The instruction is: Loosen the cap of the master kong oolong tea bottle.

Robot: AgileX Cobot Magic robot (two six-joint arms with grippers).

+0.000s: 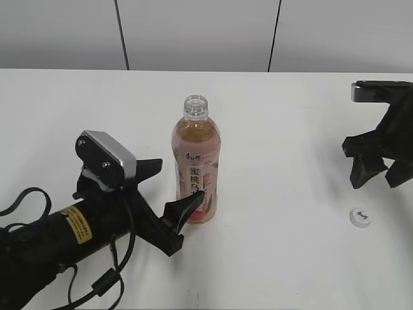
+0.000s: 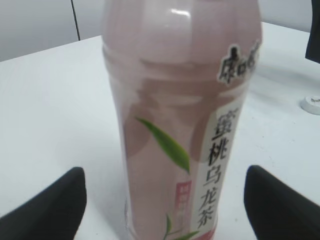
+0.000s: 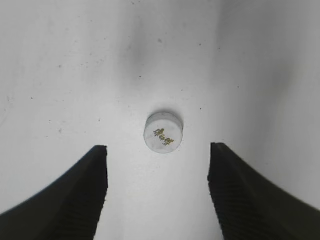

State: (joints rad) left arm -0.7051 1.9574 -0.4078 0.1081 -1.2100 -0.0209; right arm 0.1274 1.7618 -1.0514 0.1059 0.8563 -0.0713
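Observation:
The master kong oolong tea bottle stands upright in the middle of the white table, its neck open with no cap on it. It fills the left wrist view. My left gripper is open, its fingers on either side of the bottle's lower part with a gap on each side. The white cap lies flat on the table at the right, apart from the bottle. In the right wrist view the cap lies just beyond my right gripper, which is open, empty and above the table.
The white table runs back to a grey panelled wall. My left arm's body and black cables fill the lower left of the exterior view. The cap also shows small at the right edge of the left wrist view.

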